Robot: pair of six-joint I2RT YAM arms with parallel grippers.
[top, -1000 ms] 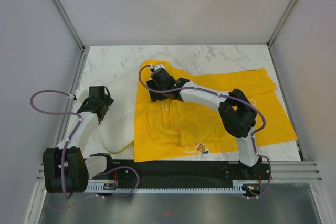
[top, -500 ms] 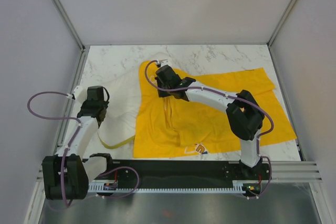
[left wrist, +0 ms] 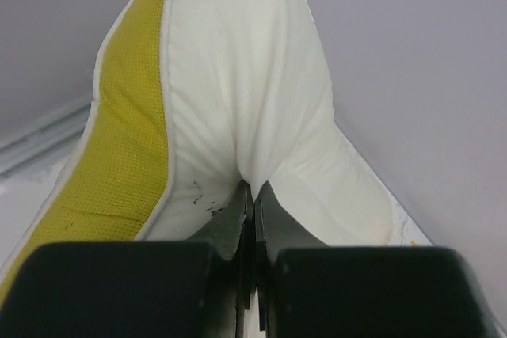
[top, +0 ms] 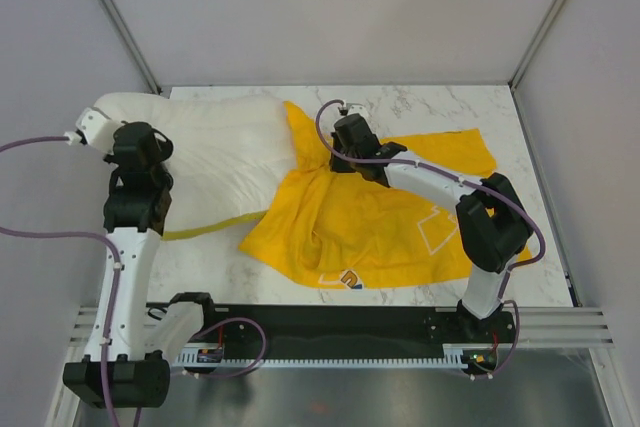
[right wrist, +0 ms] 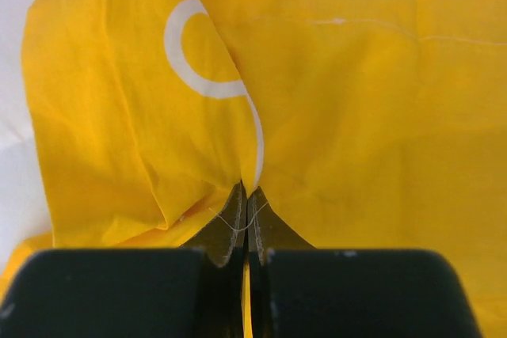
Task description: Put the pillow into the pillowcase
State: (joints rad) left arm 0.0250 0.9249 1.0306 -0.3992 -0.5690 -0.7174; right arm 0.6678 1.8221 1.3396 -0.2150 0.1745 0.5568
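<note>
One white curl (right wrist: 214, 89) on yellow pillowcase (right wrist: 356, 116)

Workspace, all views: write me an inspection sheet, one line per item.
Surface: white marbled table, partly covered by the job's things.
Job's things: pillow, white with a yellow edge band, at the rear left; pillowcase, yellow, crumpled across the middle and right. Their edges meet; whether any of the pillow is inside cannot be told.
Clutter: nothing seen.
Grippers: left gripper shut on a pinch of the pillow; right gripper shut on a fold of the pillowcase.
Cables: purple cables loop beside both arms.
Surroundings: grey walls on three sides; black rail at the near edge.
</note>
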